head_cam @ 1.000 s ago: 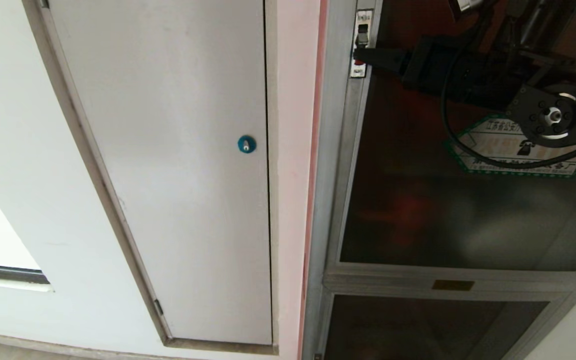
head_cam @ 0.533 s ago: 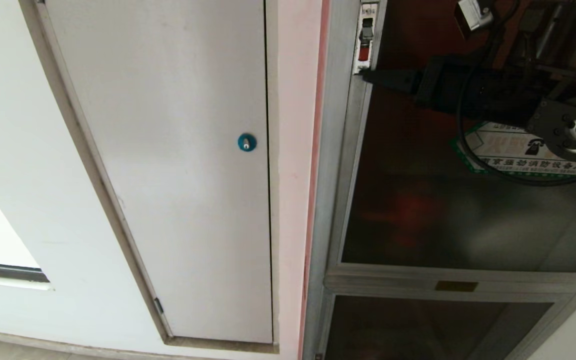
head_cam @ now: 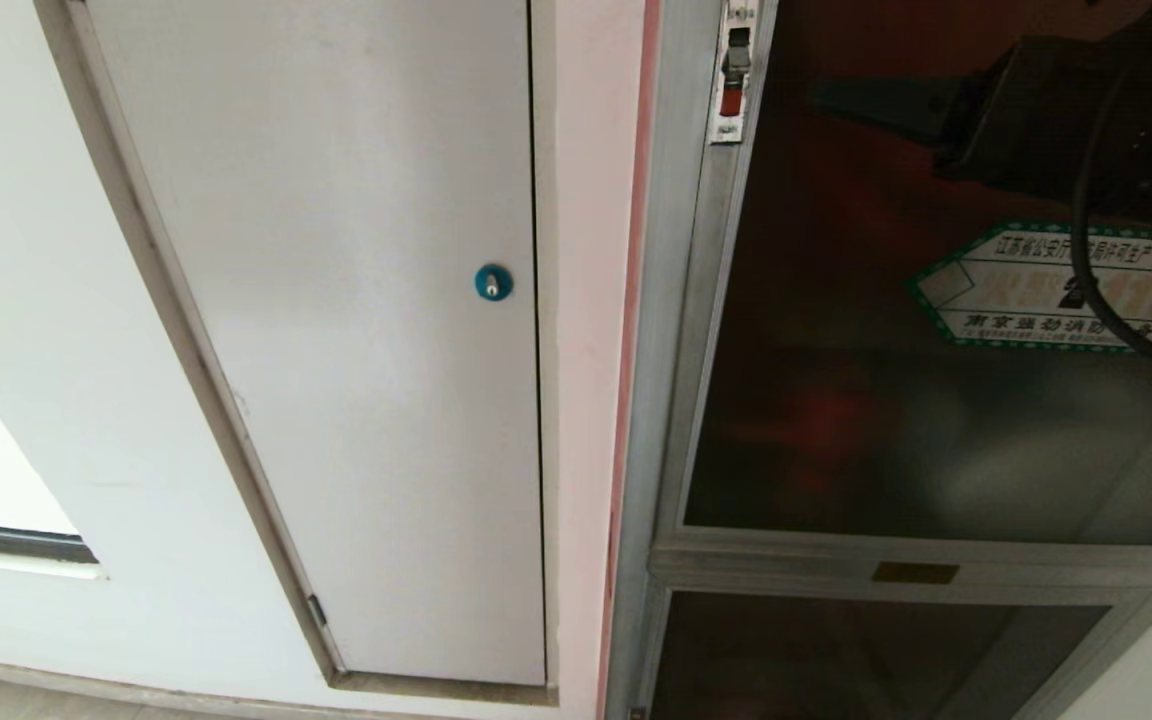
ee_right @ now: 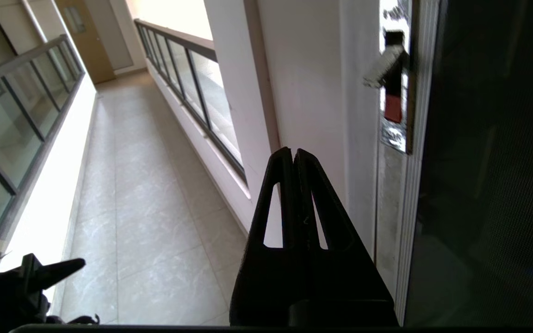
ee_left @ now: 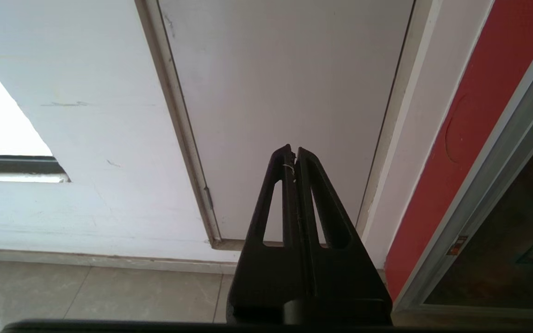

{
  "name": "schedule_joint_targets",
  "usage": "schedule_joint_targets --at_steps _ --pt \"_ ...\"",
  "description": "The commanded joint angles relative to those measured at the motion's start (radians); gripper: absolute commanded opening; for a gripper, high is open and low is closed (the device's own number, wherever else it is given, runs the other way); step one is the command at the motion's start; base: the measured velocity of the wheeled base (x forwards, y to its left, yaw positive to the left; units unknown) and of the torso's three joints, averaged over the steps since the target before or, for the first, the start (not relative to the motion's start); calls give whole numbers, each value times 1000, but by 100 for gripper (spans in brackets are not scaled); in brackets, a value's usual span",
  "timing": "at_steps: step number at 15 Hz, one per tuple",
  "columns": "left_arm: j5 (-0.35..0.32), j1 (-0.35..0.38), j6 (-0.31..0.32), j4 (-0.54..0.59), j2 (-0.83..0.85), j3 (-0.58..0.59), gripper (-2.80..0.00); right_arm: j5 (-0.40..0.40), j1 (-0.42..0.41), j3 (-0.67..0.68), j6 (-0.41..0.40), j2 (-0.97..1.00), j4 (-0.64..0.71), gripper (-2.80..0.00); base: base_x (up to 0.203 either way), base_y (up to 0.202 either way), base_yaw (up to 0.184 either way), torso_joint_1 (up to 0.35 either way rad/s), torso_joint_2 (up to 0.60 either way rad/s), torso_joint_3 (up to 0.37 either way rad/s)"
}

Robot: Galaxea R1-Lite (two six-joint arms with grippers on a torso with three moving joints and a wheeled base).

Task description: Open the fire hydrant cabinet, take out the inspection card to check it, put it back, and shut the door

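The cabinet (head_cam: 671,300) is standing at the right of the head view, its silver frame running down beside a pink strip of wall, and the door (head_cam: 886,400) is sitting shut in that frame, its dark tinted glass reflecting dim red shapes. To the left, a white panel (head_cam: 336,350) with a blue lock (head_cam: 493,283) is filling most of the wall. The right arm (head_cam: 1056,120) is reaching in level from the upper right in front of the glass, its black cable looping down across the green-bordered sticker (head_cam: 1026,290). The right hand (ee_right: 293,155) is pointing toward the door's latch edge with both fingers pressed together, holding nothing, its tips apart from the frame. The latch (head_cam: 732,70) is showing its red insert near the top of the door's left edge. The left hand (ee_left: 293,152) is hanging low with its fingers pressed together and empty, pointing at the foot of the white panel.
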Motion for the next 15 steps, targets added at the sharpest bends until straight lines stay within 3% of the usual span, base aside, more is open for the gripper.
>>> schedule_joint_targets --at_steps 1,5,12,15 --pt "0 0 0 0 1 0 -280 7 8 6 3 -83 2 -280 0 0 0 0 0 0" --pt "0 0 0 0 1 0 -280 4 33 -91 11 -41 16 -280 0 0 0 0 0 0" --pt "0 0 0 0 1 0 -280 4 48 -363 22 206 42 -280 0 0 0 0 0 0" --pt "0 0 -1 -1 1 0 -280 -4 49 -404 23 265 33 -280 0 0 0 0 0 0"
